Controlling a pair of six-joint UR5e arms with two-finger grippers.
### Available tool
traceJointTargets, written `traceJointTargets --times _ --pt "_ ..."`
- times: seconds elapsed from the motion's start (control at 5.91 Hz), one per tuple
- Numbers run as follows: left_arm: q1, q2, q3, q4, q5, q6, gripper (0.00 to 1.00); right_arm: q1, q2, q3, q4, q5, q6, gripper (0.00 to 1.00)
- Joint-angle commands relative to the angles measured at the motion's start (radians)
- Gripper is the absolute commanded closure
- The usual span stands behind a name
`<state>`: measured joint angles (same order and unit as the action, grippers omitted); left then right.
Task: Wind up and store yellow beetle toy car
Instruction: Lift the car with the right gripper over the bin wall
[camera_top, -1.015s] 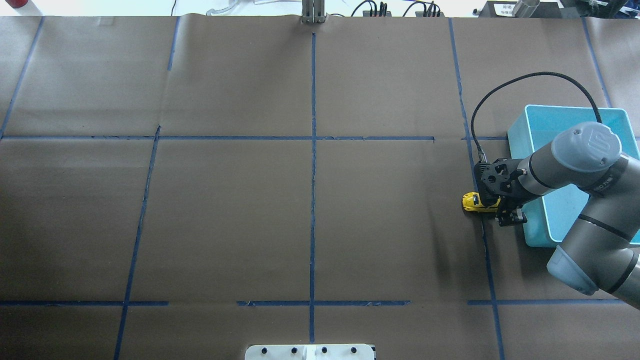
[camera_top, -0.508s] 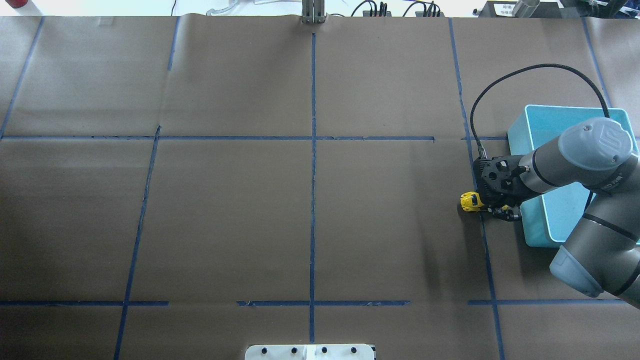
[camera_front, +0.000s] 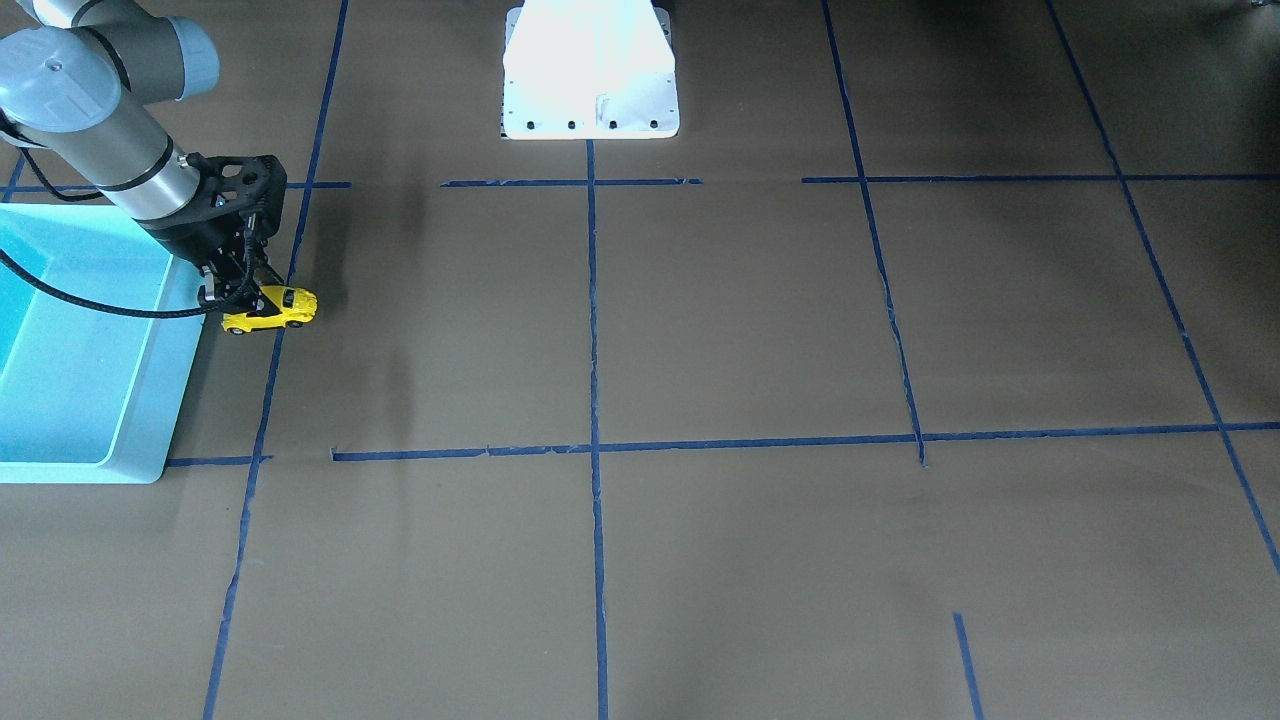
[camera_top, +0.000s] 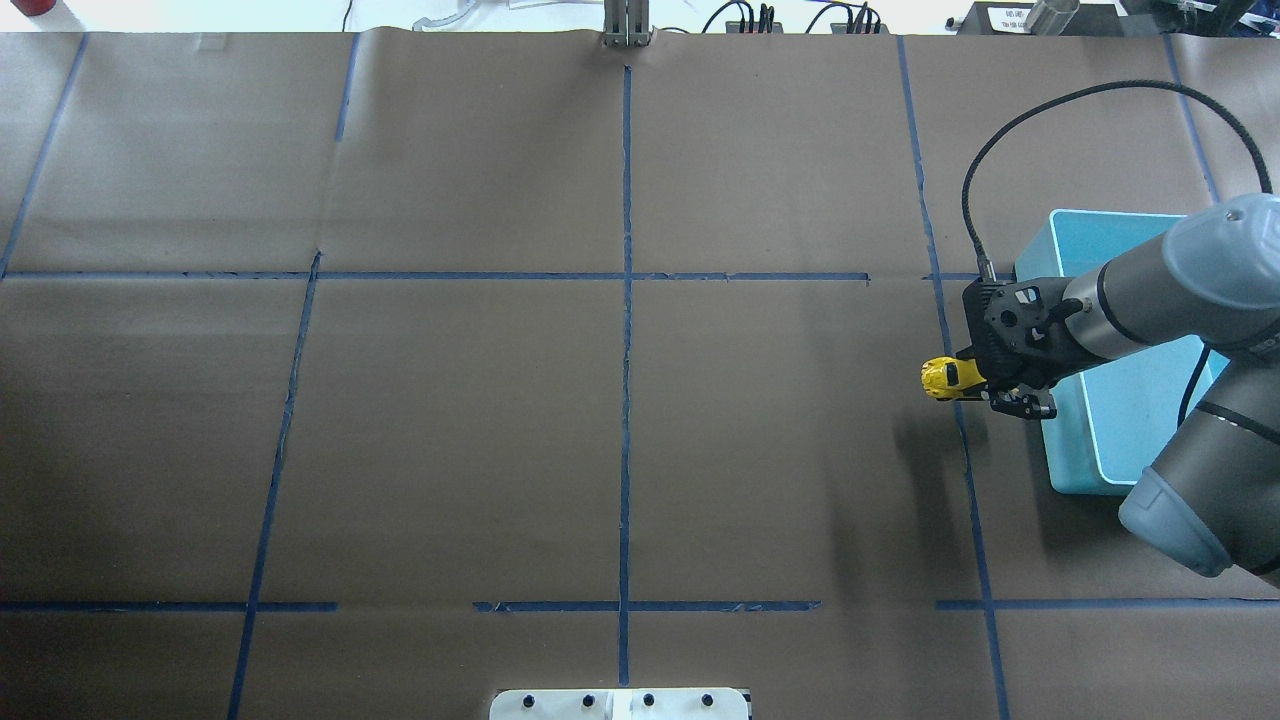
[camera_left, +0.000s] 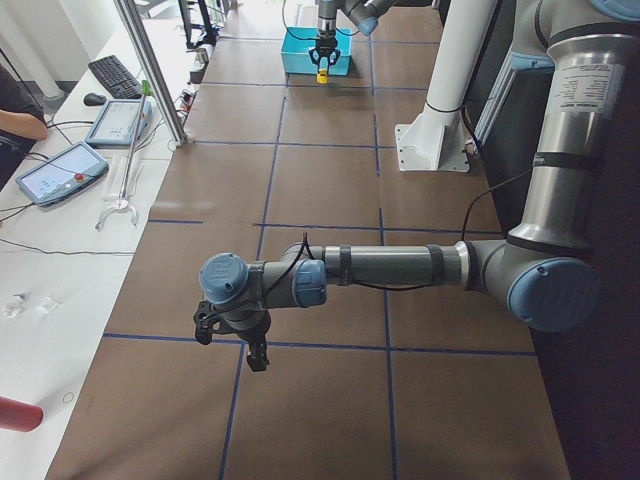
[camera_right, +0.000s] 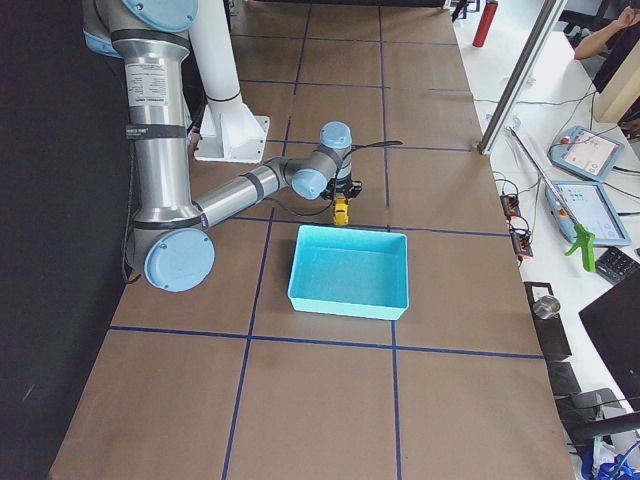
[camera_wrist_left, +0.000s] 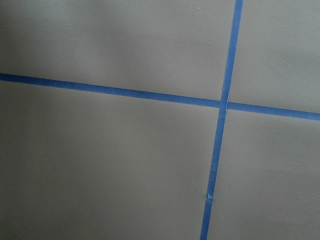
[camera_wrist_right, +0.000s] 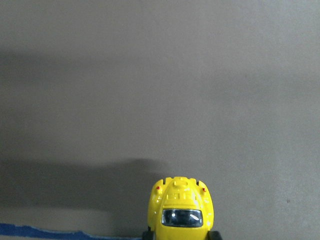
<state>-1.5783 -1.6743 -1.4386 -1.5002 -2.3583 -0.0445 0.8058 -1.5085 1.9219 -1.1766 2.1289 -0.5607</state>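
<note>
Farthest left, the left gripper (camera_left: 230, 347) hung well above the brown paper-covered table (camera_top: 450, 430), near a crossing of the blue tape lines (camera_wrist_left: 222, 104). Only the side view from the table's end showed it, with its jaws open. Its wrist camera looked down on bare paper and tape.

In the middle, at the table's near edge, sat the white metal base plate (camera_top: 620, 703) of the robot.

Moving right, we found the tiny bright yellow beetle-shaped toy car (camera_top: 948, 378) with dark windows, just beside the light blue plastic bin (camera_top: 1072, 465) and outside it. Its rounded nose pointed away from the bin, toward the table's middle, and its body hung close to one tape line running away from the robot. The right gripper (camera_top: 992, 388) was clenched on the car's rear half, one black finger (camera_wrist_right: 215, 235) pressed to each flank. The wheels were off the paper.

Behind the gripper, the grey right arm (camera_top: 1180, 290) reached across over the bin, and a black braided cable (camera_top: 1000, 140) looped up from the wrist.
</note>
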Motion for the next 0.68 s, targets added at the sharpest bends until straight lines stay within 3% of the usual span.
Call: traceJointTargets --times 0.0,0.17,0.51 --pt "0.000 0.004 -0.006 0.000 0.002 0.000 0.00 0.091 0.010 0.113 -0.163 0.125 0.051 1.00" --pt "0.001 -0.002 -0.013 0.000 -0.004 0.000 0.00 0.180 0.020 0.136 -0.234 0.181 0.050 1.00" --pt "-0.002 0.016 -0.057 0.008 -0.006 -0.003 0.00 0.289 -0.039 0.129 -0.232 0.245 -0.057 1.00"
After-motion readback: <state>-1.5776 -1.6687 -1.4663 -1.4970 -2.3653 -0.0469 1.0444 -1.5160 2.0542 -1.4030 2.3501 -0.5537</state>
